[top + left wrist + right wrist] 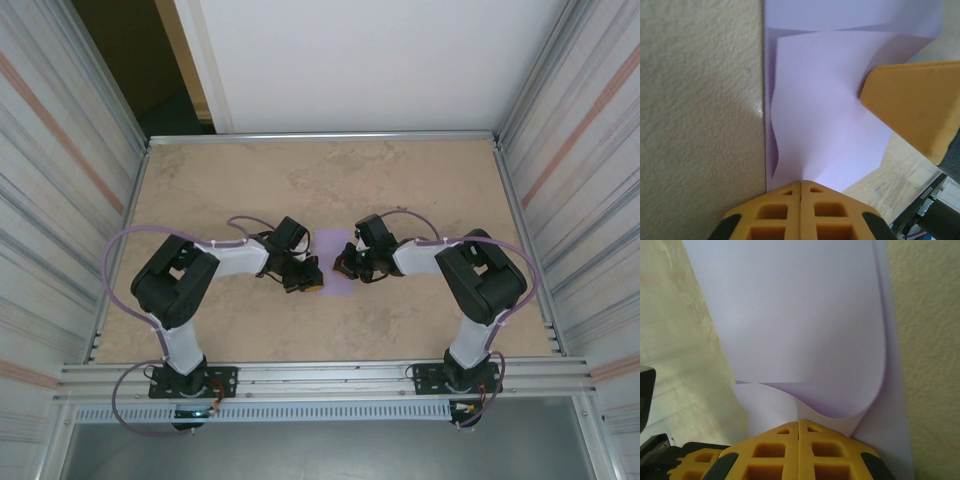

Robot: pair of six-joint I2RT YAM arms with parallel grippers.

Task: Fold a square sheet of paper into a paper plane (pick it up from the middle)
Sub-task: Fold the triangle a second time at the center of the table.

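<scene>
**Both grippers closed at opposite edges of the half-folded sheet**

On the left, the left gripper (303,275) has its jaws closed tight, and its wrist camera shows a lifted, wavy flap of the square sheet of paper (335,245) running down into the fingertips, so it appears to pinch that flap. The paper lies mid-table (420,190), directly between the two grippers: to the right of the left one and to the left of the right one. Both are equally close. From above, the visible lavender strip is longer from near to far than across, so a fold along its length would bring the two arms toward each other. On the right, the right gripper (350,265) is also closed, and a curled upper layer appears to be caught in its tips.

The top view shows most of the sheet between the wrists. The wrist views show the doubled layers, the curl and one of the right gripper's fingers (915,110) resting over the paper's right side
</scene>
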